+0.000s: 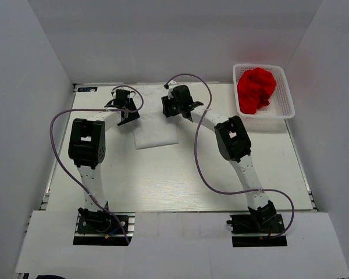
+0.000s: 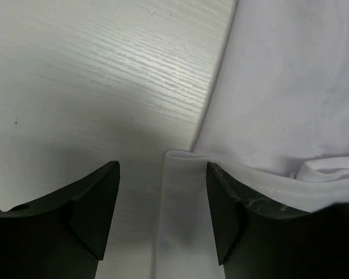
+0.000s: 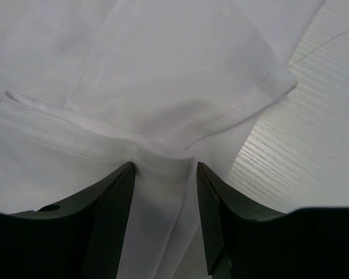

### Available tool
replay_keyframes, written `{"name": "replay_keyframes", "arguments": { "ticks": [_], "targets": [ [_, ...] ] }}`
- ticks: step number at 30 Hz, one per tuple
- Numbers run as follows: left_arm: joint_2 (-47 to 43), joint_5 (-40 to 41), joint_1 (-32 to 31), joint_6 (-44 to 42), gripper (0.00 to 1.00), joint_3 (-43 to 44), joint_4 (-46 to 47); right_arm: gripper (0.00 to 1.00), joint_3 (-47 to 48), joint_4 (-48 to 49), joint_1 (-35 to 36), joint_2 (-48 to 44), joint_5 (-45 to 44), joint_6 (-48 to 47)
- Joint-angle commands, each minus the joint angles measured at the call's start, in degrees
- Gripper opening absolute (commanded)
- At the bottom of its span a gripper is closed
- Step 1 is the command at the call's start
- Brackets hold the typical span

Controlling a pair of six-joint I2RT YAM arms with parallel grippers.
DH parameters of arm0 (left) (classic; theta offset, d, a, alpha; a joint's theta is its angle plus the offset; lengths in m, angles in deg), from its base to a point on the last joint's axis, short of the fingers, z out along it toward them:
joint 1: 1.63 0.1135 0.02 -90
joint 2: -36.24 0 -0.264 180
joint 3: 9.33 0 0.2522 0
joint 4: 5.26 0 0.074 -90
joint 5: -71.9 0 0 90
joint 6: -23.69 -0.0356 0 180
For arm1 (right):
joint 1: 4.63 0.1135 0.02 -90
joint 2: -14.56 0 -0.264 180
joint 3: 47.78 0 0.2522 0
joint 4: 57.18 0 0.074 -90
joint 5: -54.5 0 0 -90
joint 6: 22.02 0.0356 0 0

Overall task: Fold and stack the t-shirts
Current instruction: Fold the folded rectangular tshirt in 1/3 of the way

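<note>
The white t-shirt (image 1: 155, 132) lies only partly folded on the table at the back middle. My left gripper (image 1: 128, 115) is at its left side, about midway along. In the left wrist view the left gripper (image 2: 163, 200) is open, with a folded edge of the white t-shirt (image 2: 279, 87) between its jaws. My right gripper (image 1: 168, 108) is at the shirt's right side, about midway along. It is open (image 3: 164, 195), its jaws astride a hemmed fold of the white t-shirt (image 3: 163, 75). The red t-shirt (image 1: 256, 89) lies crumpled in the basket.
The white lattice basket (image 1: 283, 108) stands at the table's back right corner. Purple cables loop from both arms over the table. White walls close in the back and both sides. Bare wood-grain table (image 2: 93, 75) shows left of the shirt.
</note>
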Motion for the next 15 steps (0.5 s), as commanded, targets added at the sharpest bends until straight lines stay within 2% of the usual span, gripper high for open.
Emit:
{"name": "replay_keyframes", "arguments": {
  "ticks": [1,3,5,6,8,10,11,13,15],
  "targets": [
    [-2.2,-2.1,0.2,-0.2,0.70,-0.3,3.4,0.52,3.5,5.4,0.0,0.2,-0.6,-0.7],
    [-2.2,-2.1,0.2,-0.2,0.64,-0.9,4.7,0.49,3.5,6.3,0.0,0.2,-0.6,-0.1],
    [-2.2,-3.0,0.2,-1.0,0.57,-1.4,5.5,0.40,3.7,7.0,-0.2,0.6,-0.6,0.3],
    [-1.7,-4.2,0.2,-1.0,0.41,-1.4,5.5,0.37,4.0,7.0,-0.1,0.6,-0.5,0.8],
    [-0.8,-5.2,0.2,-1.6,0.24,-0.7,5.5,0.28,4.2,7.2,-0.1,0.9,-0.3,0.9],
    [0.6,-5.8,0.2,-1.6,0.04,1.1,3.9,0.27,4.2,7.2,-0.3,0.9,0.1,0.8],
    [1.4,-5.8,0.2,-1.6,0.00,1.7,3.4,0.22,4.1,7.2,-0.3,0.8,0.1,0.8],
    [1.4,-5.8,0.2,-1.6,0.00,2.2,2.7,0.15,4.2,7.0,-0.4,0.9,0.6,0.7],
    [0.4,-5.8,0.2,-1.6,0.00,1.3,4.2,0.01,4.2,6.7,-0.4,0.8,0.8,0.8]
  ]
}}
